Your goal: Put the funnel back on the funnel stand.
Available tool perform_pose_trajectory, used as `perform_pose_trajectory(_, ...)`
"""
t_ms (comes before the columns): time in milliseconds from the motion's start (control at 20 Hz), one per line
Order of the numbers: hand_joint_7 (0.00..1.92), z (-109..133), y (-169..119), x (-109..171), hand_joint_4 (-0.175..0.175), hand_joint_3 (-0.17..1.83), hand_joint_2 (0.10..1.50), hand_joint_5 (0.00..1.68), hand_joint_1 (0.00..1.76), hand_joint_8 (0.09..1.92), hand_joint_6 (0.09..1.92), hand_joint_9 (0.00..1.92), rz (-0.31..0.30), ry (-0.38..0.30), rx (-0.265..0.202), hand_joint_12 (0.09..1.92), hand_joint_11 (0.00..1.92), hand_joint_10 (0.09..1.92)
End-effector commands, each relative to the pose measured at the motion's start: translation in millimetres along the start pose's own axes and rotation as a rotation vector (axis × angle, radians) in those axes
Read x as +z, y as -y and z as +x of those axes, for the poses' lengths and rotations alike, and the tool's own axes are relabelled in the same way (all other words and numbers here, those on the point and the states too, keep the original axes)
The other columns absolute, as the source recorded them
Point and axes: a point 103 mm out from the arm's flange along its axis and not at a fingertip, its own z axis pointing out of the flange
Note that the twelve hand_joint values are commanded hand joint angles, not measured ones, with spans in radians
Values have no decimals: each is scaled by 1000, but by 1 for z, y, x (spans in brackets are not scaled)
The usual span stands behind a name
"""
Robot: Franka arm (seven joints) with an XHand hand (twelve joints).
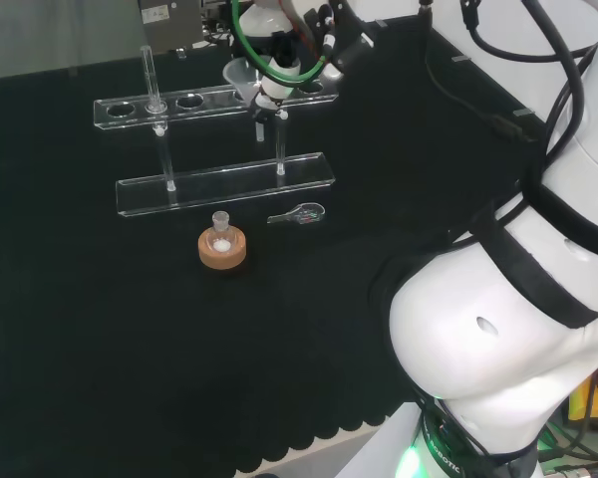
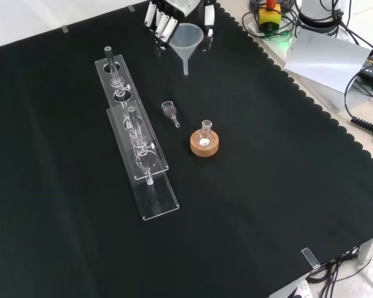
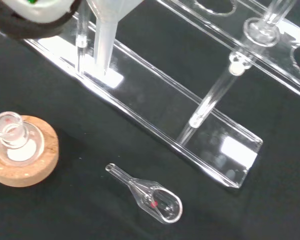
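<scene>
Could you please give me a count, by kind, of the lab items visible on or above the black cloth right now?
Funnel, held in the hand: 1
Clear funnel stand: 1
Small flask: 1
Cork ring under the flask: 1
Small clear glass scoop lying on the cloth: 1
Total: 5

the arm [image 1: 498, 329] is made of bulky, glossy white rounded links with black bands at the joints. black cables run along it, and a green cable loops just above the black and white hand [image 1: 284, 60], with its white fingers [image 2: 165, 25].
</scene>
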Motion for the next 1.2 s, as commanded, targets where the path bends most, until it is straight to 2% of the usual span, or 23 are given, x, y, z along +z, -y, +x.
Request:
perform_pose_trajectory(50, 799, -23, 11, 3, -61, 500, 718, 571, 824, 739, 660, 1220, 13, -10, 60, 1069, 814, 340)
perform_pose_trajectory(400, 801, -63, 11, 12, -60, 502, 717, 570, 824, 739, 662, 1213, 10, -40, 152, 1071, 812, 342)
perform_pose_trajectory(750, 802, -107, -1, 15, -61, 505, 717, 571, 828, 738, 665, 1208, -22, -58, 241, 1072, 811, 346)
perform_pose_trajectory(1200, 802, -145, -26, 21, -63, 509, 718, 580, 839, 737, 670, 1202, -48, -82, 267, 1073, 812, 349)
